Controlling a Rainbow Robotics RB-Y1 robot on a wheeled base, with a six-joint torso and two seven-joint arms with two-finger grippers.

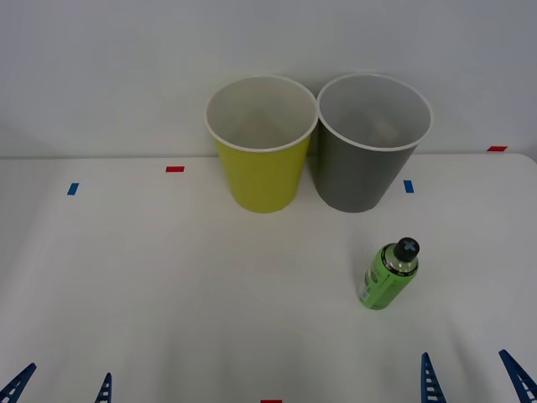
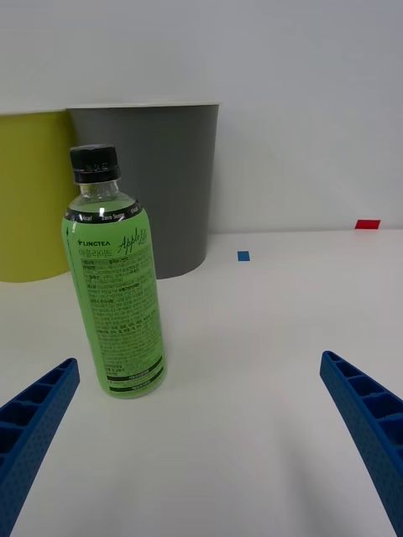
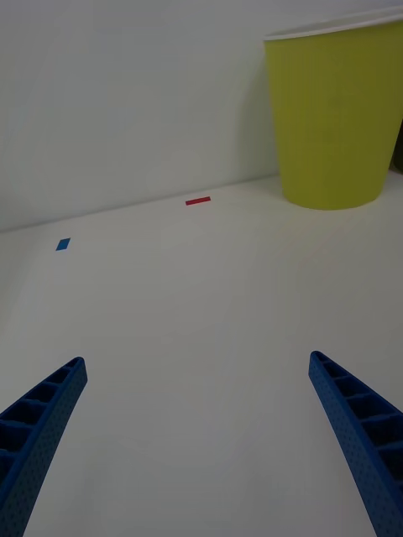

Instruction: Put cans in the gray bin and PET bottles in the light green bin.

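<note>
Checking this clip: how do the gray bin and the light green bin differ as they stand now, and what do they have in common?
Colour: the gray bin is dark gray; the light green bin is yellow-green.
Place: the gray bin stands to the robot's right of the light green bin, their rims about touching.
Nearness: the PET bottle stands upright in front of the gray bin, farther from the light green one.
Shared: both are round, tapered, upright, white-rimmed, pale inside and alike in size.

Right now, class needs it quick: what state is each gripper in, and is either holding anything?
Left gripper: open, holding nothing, well above the table.
Right gripper: open, holding nothing, near the PET bottle.
</note>
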